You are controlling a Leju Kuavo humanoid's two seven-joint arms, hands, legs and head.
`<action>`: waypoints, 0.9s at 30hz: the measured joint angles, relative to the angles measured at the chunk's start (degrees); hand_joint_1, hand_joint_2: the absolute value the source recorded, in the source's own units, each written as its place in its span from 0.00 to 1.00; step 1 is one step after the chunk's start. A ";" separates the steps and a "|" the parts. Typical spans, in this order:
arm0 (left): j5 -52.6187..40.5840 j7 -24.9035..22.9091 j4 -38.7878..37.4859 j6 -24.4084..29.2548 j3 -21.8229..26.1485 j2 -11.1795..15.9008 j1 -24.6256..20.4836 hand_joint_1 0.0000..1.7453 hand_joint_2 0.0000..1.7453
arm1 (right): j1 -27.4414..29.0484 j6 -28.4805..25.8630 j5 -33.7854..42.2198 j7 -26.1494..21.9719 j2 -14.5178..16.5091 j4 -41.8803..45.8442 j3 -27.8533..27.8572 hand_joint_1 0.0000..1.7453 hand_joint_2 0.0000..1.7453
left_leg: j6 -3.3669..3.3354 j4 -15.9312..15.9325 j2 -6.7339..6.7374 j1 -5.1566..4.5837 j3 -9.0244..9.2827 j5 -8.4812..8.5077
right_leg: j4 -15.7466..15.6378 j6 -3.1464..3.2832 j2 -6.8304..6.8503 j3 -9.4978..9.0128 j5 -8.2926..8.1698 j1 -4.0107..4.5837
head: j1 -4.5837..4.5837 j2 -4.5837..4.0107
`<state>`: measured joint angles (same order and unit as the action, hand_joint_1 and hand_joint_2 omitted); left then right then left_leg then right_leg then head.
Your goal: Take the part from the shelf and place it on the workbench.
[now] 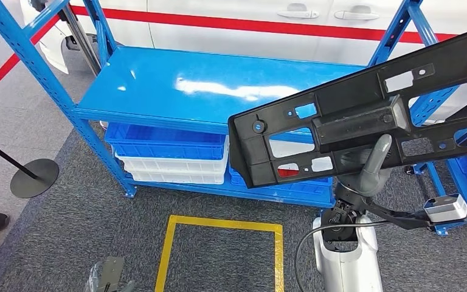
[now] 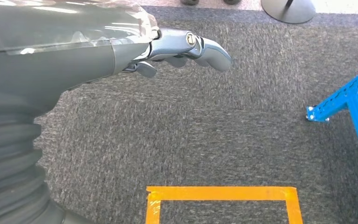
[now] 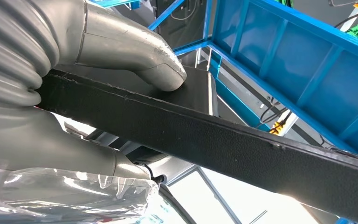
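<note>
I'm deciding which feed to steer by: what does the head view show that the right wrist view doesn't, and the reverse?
Head view alone: most of the black part with its cut-outs, the bare blue shelf, stacked bins, yellow floor square. Right wrist view alone: a close-up of the right hand with a digit pressed on the part. Both: the part, the right hand and blue racking.

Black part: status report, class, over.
Right hand grips black part, lifted clear of blue shelf. Left hand low, holding nothing. Workbench unseen.
</note>
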<state>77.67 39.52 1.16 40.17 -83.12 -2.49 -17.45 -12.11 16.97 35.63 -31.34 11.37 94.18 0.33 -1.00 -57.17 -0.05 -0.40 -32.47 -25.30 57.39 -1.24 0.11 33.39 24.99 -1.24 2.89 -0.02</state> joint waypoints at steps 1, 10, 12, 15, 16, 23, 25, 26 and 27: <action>-0.05 -0.38 0.00 0.00 -0.21 -0.06 0.02 0.00 1.00 | 0.00 0.01 0.00 -0.01 0.00 -0.01 0.00 1.00 1.00 | 0.00 0.00 0.00 0.00 0.00 0.00 | 0.00 0.00 0.00 0.00 0.00 0.00 | 0.00 0.00; -0.65 -4.16 0.00 0.00 -2.09 -1.00 0.33 0.00 1.00 | 0.09 0.09 -0.01 -0.08 0.00 -0.06 0.00 1.00 1.00 | 0.00 0.00 0.00 0.00 -0.01 0.00 | 0.00 0.00 0.00 0.01 0.00 -0.01 | 0.00 0.00; -0.96 -4.52 0.00 0.00 -2.47 -1.19 0.49 0.00 1.00 | 0.28 0.19 -0.07 -0.21 0.00 -0.06 0.00 1.00 1.00 | 0.00 0.00 0.00 0.00 -0.01 0.00 | 0.00 0.00 0.00 0.01 0.00 -0.01 | 0.00 0.00; -0.90 -4.43 0.00 0.00 -3.05 -1.39 0.68 0.00 1.00 | 0.69 0.54 -0.25 -0.45 0.00 -0.06 0.01 1.00 1.00 | -0.01 0.00 0.00 0.00 -0.02 0.00 | 0.00 0.00 0.00 0.03 0.00 -0.01 | 0.00 0.00; -0.84 -4.27 0.00 0.00 -3.26 -1.48 0.74 0.00 1.00 | 0.82 0.64 -0.31 -0.50 0.00 -0.05 0.01 1.00 1.00 | 0.00 0.00 0.00 0.00 -0.02 0.00 | 0.00 0.00 0.00 0.03 0.00 -0.01 | 0.00 0.00; -1.24 -3.91 0.00 0.00 -3.85 -2.56 0.90 0.00 1.00 | 1.06 0.68 -0.69 -0.57 0.00 0.04 0.08 1.00 1.00 | 0.00 0.00 0.00 0.00 -0.02 0.00 | 0.00 0.00 0.00 0.04 0.00 0.00 | 0.00 0.00; -1.56 -3.85 0.00 0.00 -4.10 -2.97 0.89 0.00 1.00 | 1.06 0.67 -0.85 -0.56 0.00 0.10 0.09 1.00 1.00 | 0.00 0.00 0.00 0.00 -0.03 0.00 | 0.00 0.00 0.00 0.04 0.00 0.00 | 0.00 0.00; -1.70 -3.74 -0.01 0.00 -4.29 -3.19 0.89 0.00 1.00 | 1.06 0.67 -0.91 -0.55 0.00 0.11 0.10 1.00 1.00 | 0.00 0.00 0.00 0.00 -0.03 0.00 | 0.00 0.00 0.00 0.04 0.00 0.00 | 0.00 0.00; -1.79 -3.62 -0.01 0.00 -4.51 -3.40 0.89 0.00 1.00 | 1.06 0.67 -0.96 -0.54 0.00 0.14 0.11 1.00 1.00 | 0.00 0.00 0.00 0.00 -0.03 0.00 | 0.00 0.00 0.00 0.04 0.00 -0.01 | 0.00 0.00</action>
<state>75.88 35.90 1.15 40.17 -87.62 -5.88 -16.56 -11.06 17.64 34.67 -31.88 11.37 94.31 0.44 -1.01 -57.17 -0.05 -0.41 -32.51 -25.30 57.38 -1.24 0.11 33.42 24.99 -1.24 2.89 -0.02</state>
